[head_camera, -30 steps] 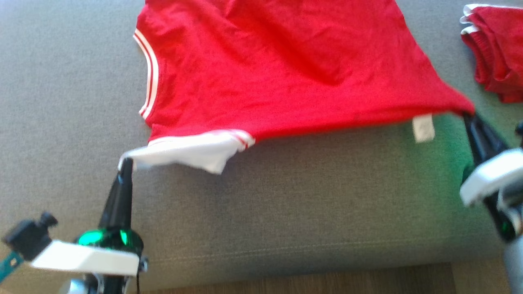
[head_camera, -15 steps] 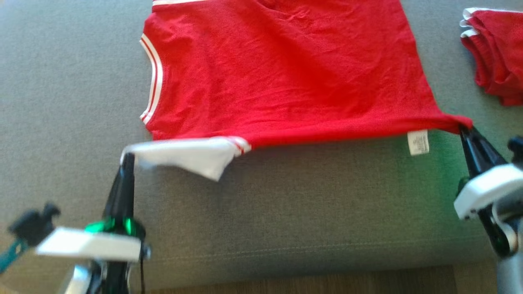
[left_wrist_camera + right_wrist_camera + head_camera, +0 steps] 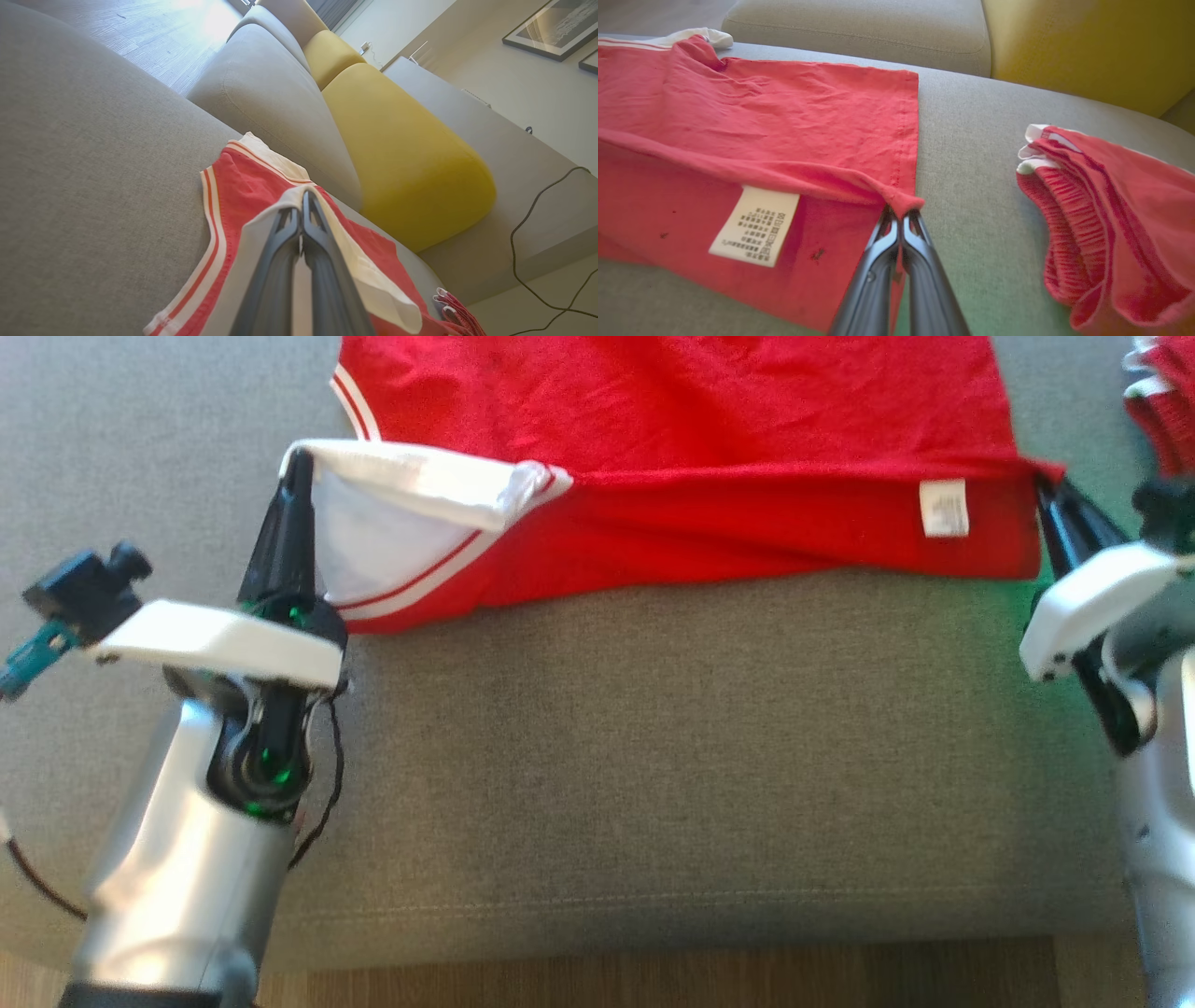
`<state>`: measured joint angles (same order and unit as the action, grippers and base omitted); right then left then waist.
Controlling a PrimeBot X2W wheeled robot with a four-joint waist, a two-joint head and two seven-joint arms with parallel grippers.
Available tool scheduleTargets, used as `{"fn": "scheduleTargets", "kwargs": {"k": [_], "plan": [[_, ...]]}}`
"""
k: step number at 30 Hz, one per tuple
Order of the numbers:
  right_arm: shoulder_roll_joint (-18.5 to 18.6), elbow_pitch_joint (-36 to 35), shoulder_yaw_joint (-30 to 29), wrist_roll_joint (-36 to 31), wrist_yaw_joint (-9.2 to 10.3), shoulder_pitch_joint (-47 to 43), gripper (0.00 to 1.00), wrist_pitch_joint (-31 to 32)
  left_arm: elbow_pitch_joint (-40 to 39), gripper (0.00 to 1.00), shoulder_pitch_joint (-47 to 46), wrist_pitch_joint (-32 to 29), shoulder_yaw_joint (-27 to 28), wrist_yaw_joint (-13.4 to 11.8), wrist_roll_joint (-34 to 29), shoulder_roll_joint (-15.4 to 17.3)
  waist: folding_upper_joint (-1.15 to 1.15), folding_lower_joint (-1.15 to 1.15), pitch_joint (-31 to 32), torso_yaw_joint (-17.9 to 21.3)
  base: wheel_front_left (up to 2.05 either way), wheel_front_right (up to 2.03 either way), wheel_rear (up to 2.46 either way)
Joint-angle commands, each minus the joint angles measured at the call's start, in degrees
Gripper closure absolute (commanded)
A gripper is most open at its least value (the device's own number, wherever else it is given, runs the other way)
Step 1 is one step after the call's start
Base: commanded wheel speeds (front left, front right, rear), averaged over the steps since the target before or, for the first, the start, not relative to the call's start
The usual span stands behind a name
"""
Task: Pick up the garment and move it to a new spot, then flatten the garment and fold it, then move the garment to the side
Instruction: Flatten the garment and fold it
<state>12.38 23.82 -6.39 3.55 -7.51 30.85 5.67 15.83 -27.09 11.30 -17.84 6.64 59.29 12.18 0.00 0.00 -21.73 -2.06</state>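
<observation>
We see a grey sofa seat (image 3: pixel 653 756) with wood floor (image 3: pixel 653 980) along its near edge, and a rumpled red bundle with white trim (image 3: pixel 1111 224) lying on it. Behind it a grey back cushion (image 3: pixel 261 93) sits beside a yellow cushion (image 3: pixel 402 154) — a black cable (image 3: pixel 513 238) lies beyond them.

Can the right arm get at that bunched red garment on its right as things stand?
Probably not yet: the right gripper is shut on the red shirt. Bare sofa separates it from the bunched garment, so after letting go, likely yes.
</observation>
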Motion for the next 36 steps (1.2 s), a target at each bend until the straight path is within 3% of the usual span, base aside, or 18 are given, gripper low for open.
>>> {"fn": "scheduleTargets", "kwargs": {"k": [1, 8, 9, 10, 11, 15, 20, 29, 36], "plan": [[1.17, -0.48, 1.38, -0.89, 0.02, 2.21, 1.0, -1.26, 0.09, 1.0, -2.79, 0.89, 1.4, 0.51, -0.85, 0.98, 0.0, 0.0, -1.21, -0.18, 0.0, 0.0, 0.0], [2.32, 7.19, 3.19, -4.27, 0.02, 9.31, 0.99, -6.72, 6.48, 1.0, -7.92, 2.79, -1.4, 0.81, -2.22, 0.97, 0.0, 0.0, -3.08, -0.11, 0.0, 0.0, 0.0], [2.32, 8.35, 3.41, -4.64, 0.02, 10.11, 0.82, -7.59, 6.84, 0.89, -8.25, 2.97, -1.69, 0.82, -1.94, 1.0, 0.0, 0.0, -3.21, -0.12, 0.0, 0.0, 0.0], [2.21, 9.52, 3.44, -4.98, 0.02, 10.76, 0.53, -8.36, 7.22, 0.56, -8.5, 3.12, -1.86, 0.82, -1.57, 1.01, 0.0, 0.0, -3.29, -0.14, 0.0, 0.0, 0.0], [2.1, 10.6, 3.43, -5.31, 0.02, 11.3, 0.0, -9.16, 7.64, 0.0, -8.69, 3.25, -1.94, 0.82, -1.26, 1.03, 0.0, 0.0, -3.32, -0.18, 0.0, 0.0, 0.0], [1.02, 13.1, 2.53, -5.11, 0.02, 11.66, 0.0, -12.64, 8.02, 0.0, -8.27, 3.57, -2.37, 0.83, -0.79, 1.24, 0.0, 0.0, -2.92, -0.28, 0.0, 0.0, 0.0], [-0.36, 11.4, 2.12, -1.96, 0.02, 7.59, 0.0, -14.42, 5.55, 0.0, -3.5, 3.67, -1.76, 0.58, -5.42, 1.77, 0.0, 0.0, -1.66, 0.28, 0.0, 0.0, 0.0], [-3.43, 1.4, 1.69, 1.49, 0.02, -0.62, 0.0, -12.63, 4.38, 0.0, 7.36, 1.07, -4.01, -7.95, -10.87, 1.05, 0.0, 0.0, -0.6, 2.16, 0.0, 0.0, 0.0], [-4.25, -1.5, 1.74, 1.92, 0.02, -2.46, 0.0, -9.62, 6.88, 0.0, 5.36, -0.81, -4.53, -10.52, -12.04, 1.54, 0.0, 0.0, -1.03, 3.05, 0.0, 0.0, 0.0]]}}
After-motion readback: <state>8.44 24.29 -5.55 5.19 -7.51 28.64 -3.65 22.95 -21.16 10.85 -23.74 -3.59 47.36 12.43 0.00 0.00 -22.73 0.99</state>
